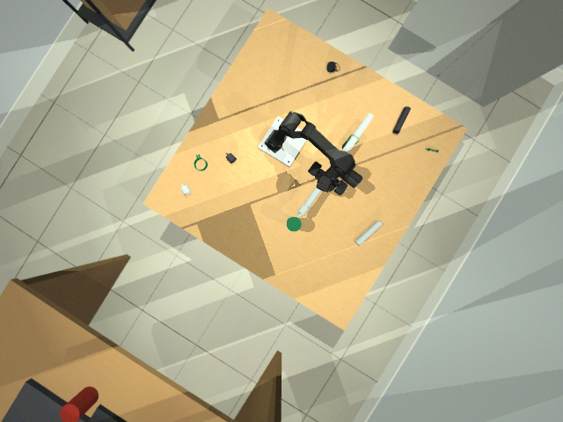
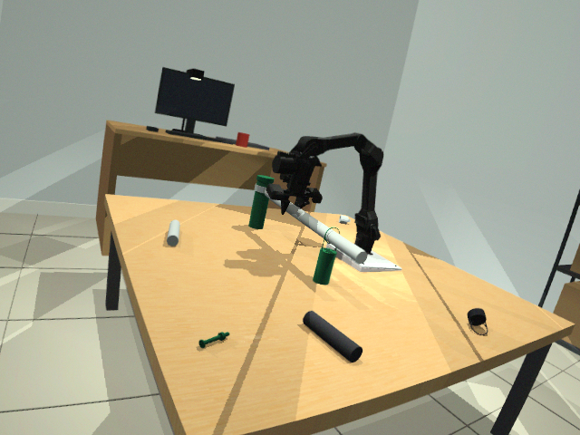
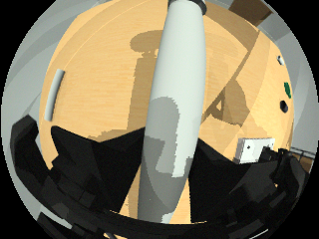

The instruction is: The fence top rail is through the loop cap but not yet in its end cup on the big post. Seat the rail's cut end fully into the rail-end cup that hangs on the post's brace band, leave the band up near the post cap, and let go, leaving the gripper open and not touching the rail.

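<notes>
The big green post [image 1: 293, 223] [image 2: 258, 210] stands upright, with a grey band [image 2: 260, 188] just under its cap. The long pale rail [image 1: 310, 200] [image 2: 343, 246] [image 3: 181, 75] slopes from the band side down through the wire loop above the small green post [image 2: 323, 266], its near end sticking out past the loop. My gripper [image 2: 289, 206] [image 3: 169, 134] is shut on the rail, between the loop and the big post. The rail's far end reaches the cup area beside the band; a dark rim [image 3: 201, 6] shows there in the wrist view. How deep the end sits is hidden.
A short pale tube [image 1: 369, 233] [image 2: 173, 232], a black tube [image 1: 401, 120] [image 2: 332, 335], a green bolt [image 1: 432, 149] [image 2: 214, 339] and a black looped cap [image 1: 332, 66] [image 2: 477, 316] lie on the table. Small fittings [image 1: 230, 157] lie beyond the white base plate [image 1: 290, 156].
</notes>
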